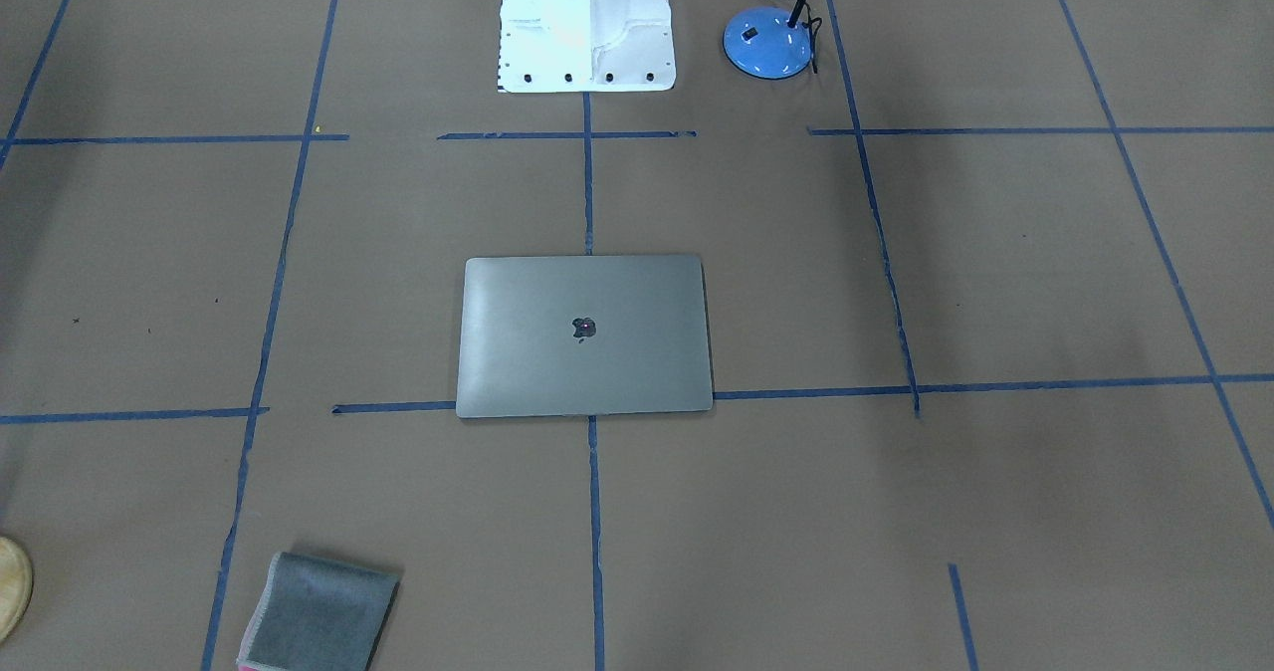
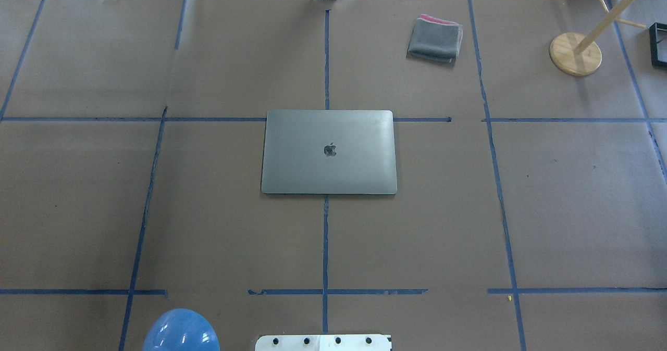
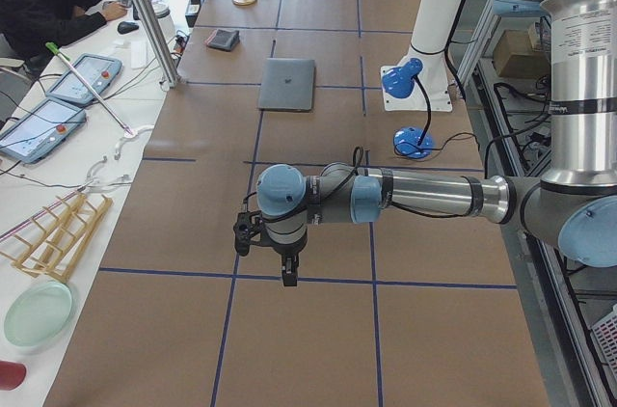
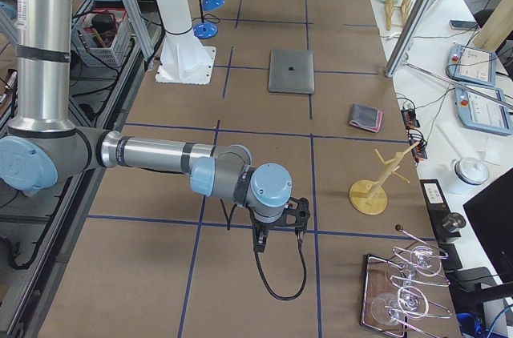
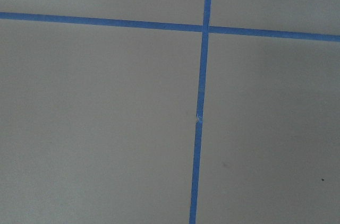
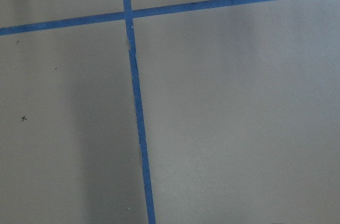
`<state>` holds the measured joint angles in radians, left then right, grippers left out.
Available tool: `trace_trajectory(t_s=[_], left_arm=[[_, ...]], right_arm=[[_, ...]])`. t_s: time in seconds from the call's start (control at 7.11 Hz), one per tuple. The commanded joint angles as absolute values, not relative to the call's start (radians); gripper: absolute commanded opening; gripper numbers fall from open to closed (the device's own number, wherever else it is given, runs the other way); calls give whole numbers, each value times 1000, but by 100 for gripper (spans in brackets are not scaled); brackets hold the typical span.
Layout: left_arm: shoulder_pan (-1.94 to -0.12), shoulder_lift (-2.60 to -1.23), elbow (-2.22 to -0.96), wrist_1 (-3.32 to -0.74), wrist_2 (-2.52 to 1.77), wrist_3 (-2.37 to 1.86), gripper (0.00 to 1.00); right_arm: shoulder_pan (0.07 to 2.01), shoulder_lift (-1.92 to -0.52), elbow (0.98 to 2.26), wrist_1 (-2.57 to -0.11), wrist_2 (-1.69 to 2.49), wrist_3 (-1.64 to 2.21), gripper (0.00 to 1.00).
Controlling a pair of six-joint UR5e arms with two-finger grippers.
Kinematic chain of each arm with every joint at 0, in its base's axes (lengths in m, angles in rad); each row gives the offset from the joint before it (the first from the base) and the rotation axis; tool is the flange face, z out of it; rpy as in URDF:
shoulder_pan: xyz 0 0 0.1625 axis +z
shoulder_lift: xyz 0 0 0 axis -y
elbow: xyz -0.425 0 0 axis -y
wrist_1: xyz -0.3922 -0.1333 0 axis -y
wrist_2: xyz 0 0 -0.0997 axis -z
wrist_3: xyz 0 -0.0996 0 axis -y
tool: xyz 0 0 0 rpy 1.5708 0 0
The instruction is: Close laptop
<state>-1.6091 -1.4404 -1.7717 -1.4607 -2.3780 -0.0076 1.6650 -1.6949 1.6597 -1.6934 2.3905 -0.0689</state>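
The left gripper [image 3: 286, 275] is nearest in the left side view. It hangs over bare table [image 2: 208, 226] near that end, well apart from the laptop [image 2: 329, 152]. Only a side view shows it, so I cannot tell whether its fingers are parted or closed. The same goes for the right gripper [image 4: 258, 242], which hangs low over the opposite end. Both wrist cameras see only table.

The laptop lies in the middle of the table with its lid flat down and logo up, no screen or keys showing. Nothing touches it. A cloth [image 2: 435, 39] lies well beyond it, and a lamp [image 1: 767, 42] stands beside the robot's pedestal [image 1: 587, 49]. By the look of it the closing is done and no step remains.
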Motion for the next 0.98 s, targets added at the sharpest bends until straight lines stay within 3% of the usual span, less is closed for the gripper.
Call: trace_trajectory(t_s=[0.0, 0.84], left_arm=[[-1609, -1440, -1772, -1462, -2379, -8, 100], [-1609, -1442, -1769, -1465, -2378, -8, 100]], right_arm=[[1664, -1694, 1666, -1692, 2391, -63, 100], [1666, -1694, 1675, -1692, 2388, -64, 100]])
